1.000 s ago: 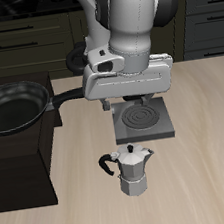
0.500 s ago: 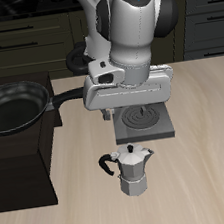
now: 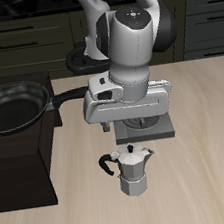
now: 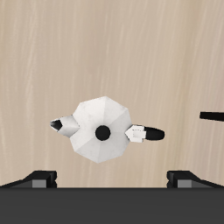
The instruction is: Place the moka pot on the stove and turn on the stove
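Observation:
The moka pot stands upright on the wooden table near its front edge: silver, faceted, with a black side handle and lid knob. In the wrist view I see it from above, centred between my fingers. My gripper hangs open and empty above it, a little farther back, not touching it. Its fingertips show spread wide in the wrist view. The grey stove lies just behind the pot. My hand hides its back part, including the back of the coil and the knob.
A black frying pan rests on top of a large black cabinet block beside the pot; its handle points toward my arm. Dark drawers line the back wall.
My arm has come forward and lower, from over the stove toward the moka pot. The stove's coil, visible earlier, is now partly covered by my hand. The pot has not moved.

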Controlling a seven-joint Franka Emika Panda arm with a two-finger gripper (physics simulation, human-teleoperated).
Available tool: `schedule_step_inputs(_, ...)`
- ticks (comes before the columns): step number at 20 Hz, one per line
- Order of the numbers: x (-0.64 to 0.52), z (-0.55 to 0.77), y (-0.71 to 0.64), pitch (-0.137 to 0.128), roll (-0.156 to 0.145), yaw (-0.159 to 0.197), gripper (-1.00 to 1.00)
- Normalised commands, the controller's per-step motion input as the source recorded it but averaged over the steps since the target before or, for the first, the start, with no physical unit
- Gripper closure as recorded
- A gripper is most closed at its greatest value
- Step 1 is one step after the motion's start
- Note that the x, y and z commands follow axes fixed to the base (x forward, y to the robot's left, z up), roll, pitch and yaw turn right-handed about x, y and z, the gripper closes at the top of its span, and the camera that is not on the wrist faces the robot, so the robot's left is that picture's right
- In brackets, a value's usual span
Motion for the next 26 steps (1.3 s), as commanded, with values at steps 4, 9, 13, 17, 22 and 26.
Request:
schedule_step_inputs(4, -0.06, -0.17, 0.16, -0.001, 0.039, 0.01, -1.0)
schedule_step_inputs(9, 0.0, -0.22, 0.08, 0.017, 0.024, 0.016, -1.0)
schedule_step_inputs(13, 0.01, -0.18, -0.06, 0.016, -0.004, -0.012, -1.0)
schedule_step_inputs(17, 0.0, -0.21, -0.11, 0.02, -0.009, -0.005, -1.0)
schedule_step_inputs(22, 0.01, -0.24, -0.02, 0.025, 0.001, 0.003, -1.0)
schedule_step_inputs(26, -0.02, -0.24, 0.02, 0.026, 0.014, -0.002, -1.0)
